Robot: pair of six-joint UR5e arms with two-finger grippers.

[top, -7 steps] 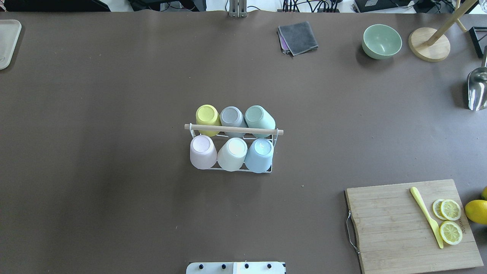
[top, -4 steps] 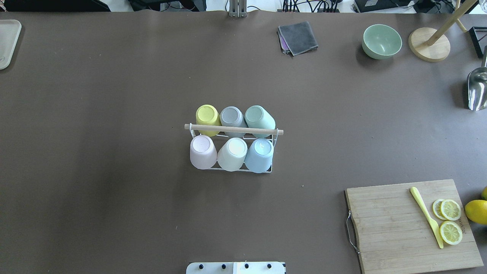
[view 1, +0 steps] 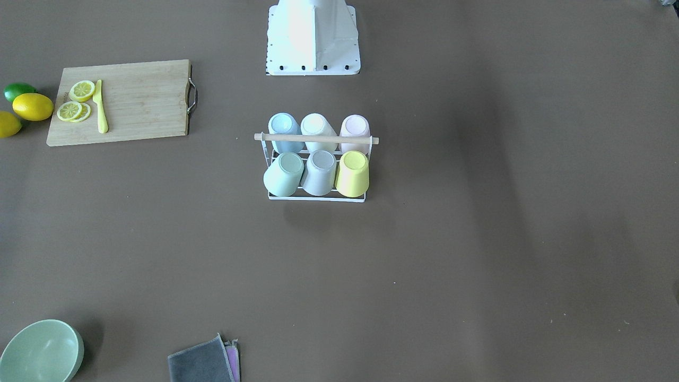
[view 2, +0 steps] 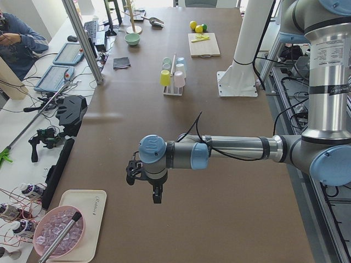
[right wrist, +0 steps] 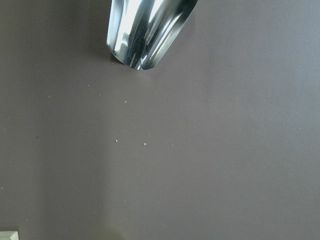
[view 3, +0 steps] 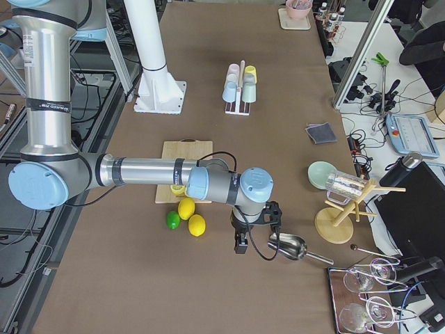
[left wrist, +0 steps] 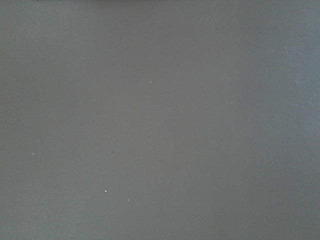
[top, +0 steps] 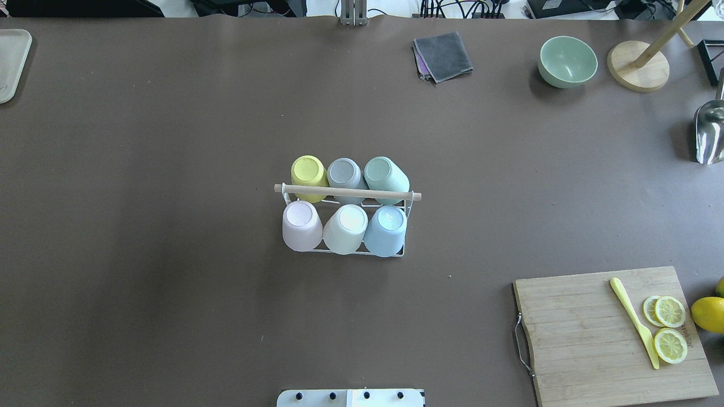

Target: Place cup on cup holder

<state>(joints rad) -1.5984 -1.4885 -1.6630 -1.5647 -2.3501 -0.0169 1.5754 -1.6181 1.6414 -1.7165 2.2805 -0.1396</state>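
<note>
The white wire cup holder (top: 347, 192) with a wooden rod handle stands at the table's middle, also in the front view (view 1: 316, 138). Several pastel cups sit upside down on its prongs, among them a yellow cup (top: 308, 172), a pink cup (top: 300, 225) and a blue cup (top: 386, 229). My left gripper (view 2: 156, 194) hangs over bare table far from the holder and shows only in the left side view; I cannot tell if it is open or shut. My right gripper (view 3: 240, 243) hangs near a metal scoop, only in the right side view; I cannot tell its state either.
A wooden cutting board (top: 605, 333) with lemon slices and a yellow knife lies at the near right, lemons (top: 708, 314) beside it. A green bowl (top: 567, 61), a grey cloth (top: 443, 55), a wooden stand (top: 638, 65) and the metal scoop (top: 710, 133) sit at the far right.
</note>
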